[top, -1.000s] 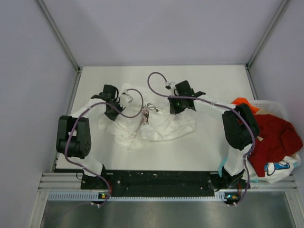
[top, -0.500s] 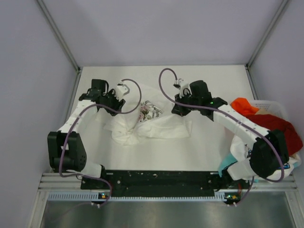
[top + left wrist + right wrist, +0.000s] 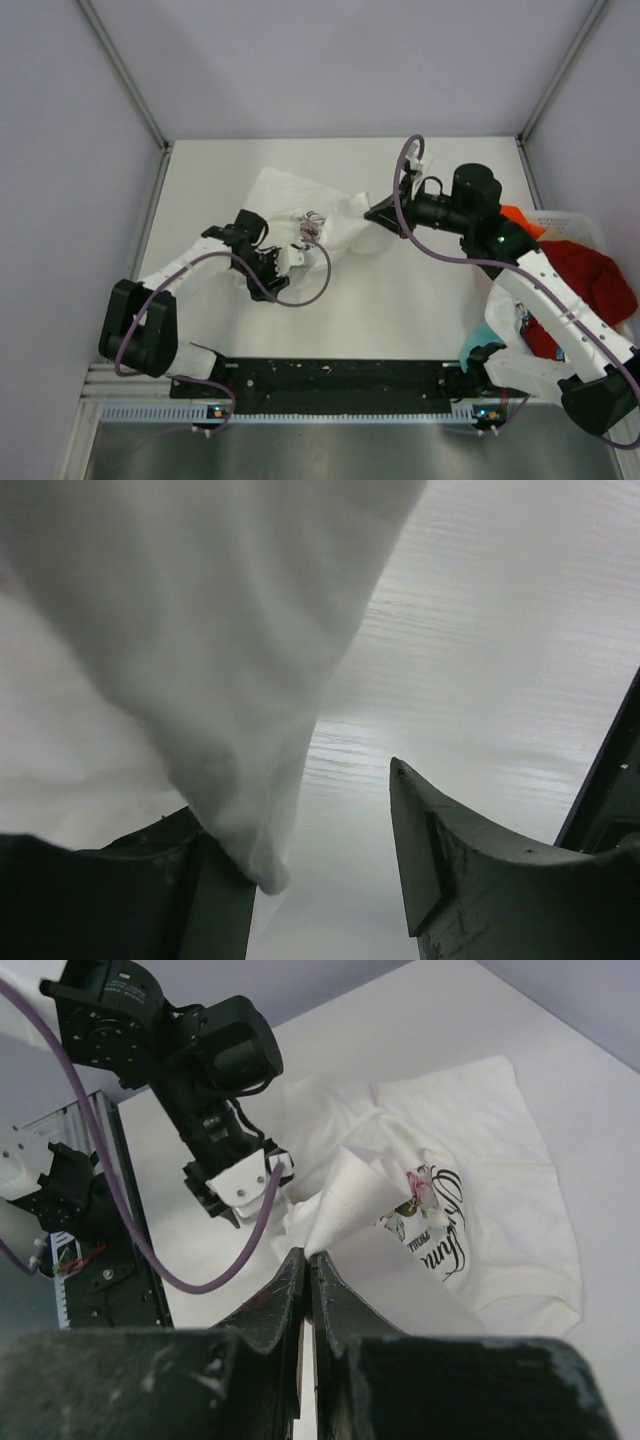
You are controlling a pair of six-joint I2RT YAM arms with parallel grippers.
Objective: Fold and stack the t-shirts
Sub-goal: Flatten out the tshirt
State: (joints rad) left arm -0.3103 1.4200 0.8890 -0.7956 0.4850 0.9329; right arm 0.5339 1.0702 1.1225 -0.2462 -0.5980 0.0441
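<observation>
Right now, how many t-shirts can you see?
5: white printed t-shirt on the table; orange t-shirt, red t-shirt, teal t-shirt and another white t-shirt at the basket. More may be hidden.

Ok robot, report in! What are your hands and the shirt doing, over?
Right gripper shut on white printed t-shirt, fold lifted off table. Left gripper open, that shirt draped over one finger. Nothing blocking; red shirt sits in basket.

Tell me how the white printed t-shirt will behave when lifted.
Likely floppy: the white printed t-shirt sags in a peaked fold from the shut right gripper. Probably light: one thin pinch lifts it. It may snag: cloth drapes over a finger of the open left gripper.
</observation>
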